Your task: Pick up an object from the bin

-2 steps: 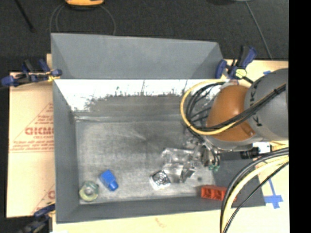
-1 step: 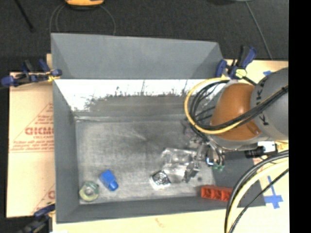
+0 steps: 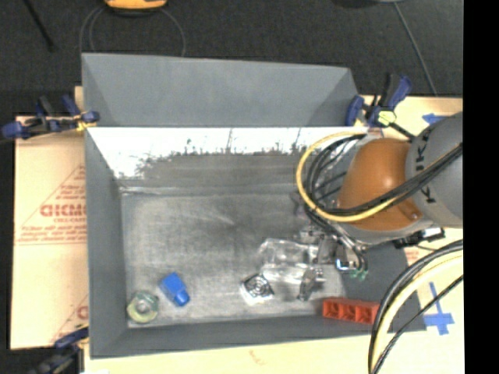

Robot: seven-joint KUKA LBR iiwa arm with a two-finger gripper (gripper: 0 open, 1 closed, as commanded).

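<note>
A pale roll (image 3: 143, 307) and a blue block (image 3: 175, 290) are seen by the bin's (image 3: 195, 224) near-left corner, well apart from the action. Along the near edge, a clear plastic piece (image 3: 282, 255) is overhung on its right by the gripper (image 3: 312, 280). The wrist is bent steeply down. Apart or together cannot be told. A centred, vertical descent is advised, with the red brick (image 3: 348, 311) kept clear.

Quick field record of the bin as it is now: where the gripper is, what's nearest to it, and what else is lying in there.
gripper: low in the bin, toward the view's lower right
nearest thing: clear plastic piece, just left of the gripper
next nearest: small silver-and-black piece
lower left: blue block beside a pale round ring
lower right corner: red brick
grasp: cannot tell
</note>
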